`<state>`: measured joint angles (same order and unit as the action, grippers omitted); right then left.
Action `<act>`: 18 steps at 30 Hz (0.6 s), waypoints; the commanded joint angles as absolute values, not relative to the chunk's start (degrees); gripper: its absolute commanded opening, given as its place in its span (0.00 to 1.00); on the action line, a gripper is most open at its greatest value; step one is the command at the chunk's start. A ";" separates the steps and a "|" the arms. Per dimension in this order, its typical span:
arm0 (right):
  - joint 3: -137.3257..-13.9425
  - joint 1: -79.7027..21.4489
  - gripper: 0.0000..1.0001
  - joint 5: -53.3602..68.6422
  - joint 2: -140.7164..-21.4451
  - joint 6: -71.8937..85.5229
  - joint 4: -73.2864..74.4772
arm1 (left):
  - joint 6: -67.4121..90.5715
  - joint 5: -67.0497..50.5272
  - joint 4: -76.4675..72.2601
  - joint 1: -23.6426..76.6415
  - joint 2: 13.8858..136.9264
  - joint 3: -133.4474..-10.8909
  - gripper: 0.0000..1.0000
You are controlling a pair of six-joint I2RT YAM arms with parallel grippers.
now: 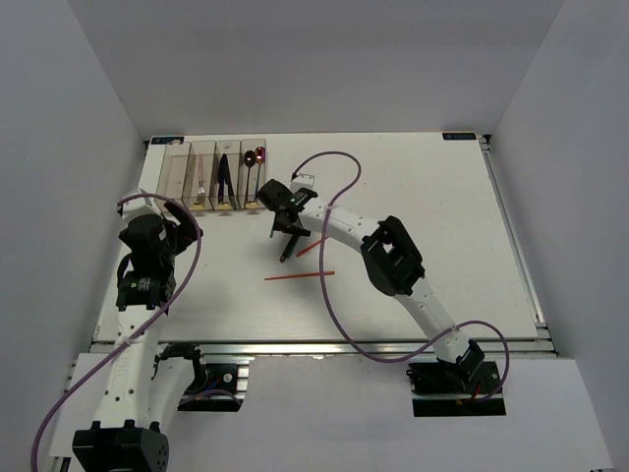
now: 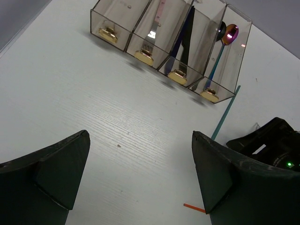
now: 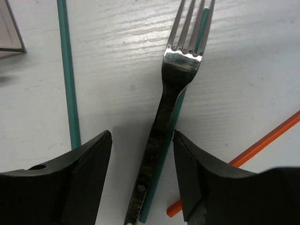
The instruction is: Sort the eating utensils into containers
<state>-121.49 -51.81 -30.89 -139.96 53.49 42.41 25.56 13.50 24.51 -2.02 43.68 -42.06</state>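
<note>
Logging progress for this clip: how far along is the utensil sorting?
Done: utensils stand in three of the four bins. In hand: the right hand, jaws open, straddles a fork, not yet gripped. Left: two green chopsticks and two orange chopsticks on the table.

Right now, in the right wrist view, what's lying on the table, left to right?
Corner of a clear plastic bin → thin teal chopstick → silver metal fork → thin orange chopstick. A second teal chopstick lies under the fork, so I've left it out of the order.
</note>
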 commanded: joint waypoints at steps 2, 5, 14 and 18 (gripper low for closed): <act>-125.33 -52.82 0.60 -34.19 -140.80 53.17 44.81 | 25.58 10.99 22.76 -1.67 42.63 -42.98 0.98; -124.46 -53.26 0.62 -37.17 -139.23 55.19 47.72 | 25.49 10.29 22.76 -1.76 42.98 -42.98 0.98; -121.12 -53.88 0.56 -36.83 -135.70 51.25 42.64 | 25.49 8.53 22.24 -1.67 43.59 -42.80 0.98; -119.98 -54.05 0.54 -34.19 -135.09 49.75 38.68 | 25.40 7.91 22.15 -1.67 43.86 -42.63 0.98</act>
<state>-120.20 -53.76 -34.22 -139.24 51.35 42.52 25.54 9.34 23.44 -2.02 43.83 -42.04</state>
